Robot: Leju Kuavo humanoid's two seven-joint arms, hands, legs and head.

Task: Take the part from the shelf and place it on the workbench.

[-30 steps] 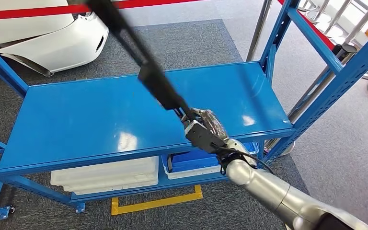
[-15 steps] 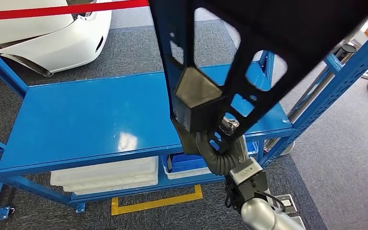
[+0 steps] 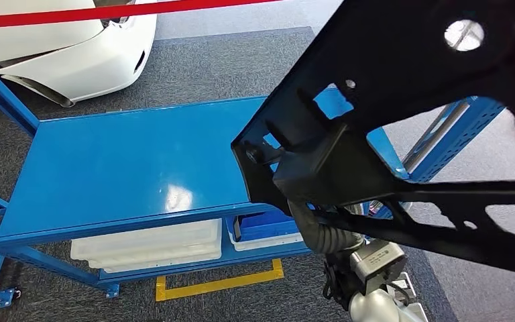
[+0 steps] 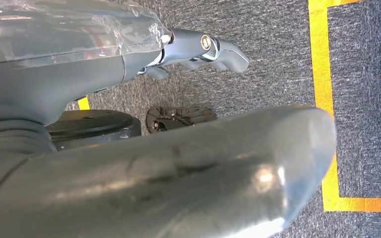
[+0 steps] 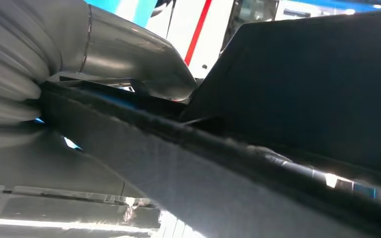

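1. I find the part (image 3: pixel 402 114), a large black frame with cut-outs and a boxy block at its near-left end, raised clear of the blue shelf (image 3: pixel 127 168) and held close in front of the head camera, across the right half of the scene.
2. The right hand (image 3: pixel 322 225) sits beneath the part's block, its grey ribbed cover visible there; in the right wrist view the thumb (image 5: pixel 129 54) lies over the part's edge (image 5: pixel 258 163), so I record the hand as grasping the part.
3. The right arm (image 3: pixel 375 295) rises from the near right, silver, with a cable at the wrist.
4. The left hand (image 4: pixel 198 47) hangs over grey carpet (image 4: pixel 278 59), its fingers slightly curled and parted, holding nothing; I record it as released.
5. The shelf's top deck is bare blue metal with light glare. White trays (image 3: pixel 147 247) and a blue bin (image 3: pixel 265 227) sit on its lower level.
6. Yellow floor tape (image 3: pixel 218 283) lies near the shelf; a white vehicle body (image 3: pixel 67 50) and a red barrier strip (image 3: pixel 74 13) stand at far left.
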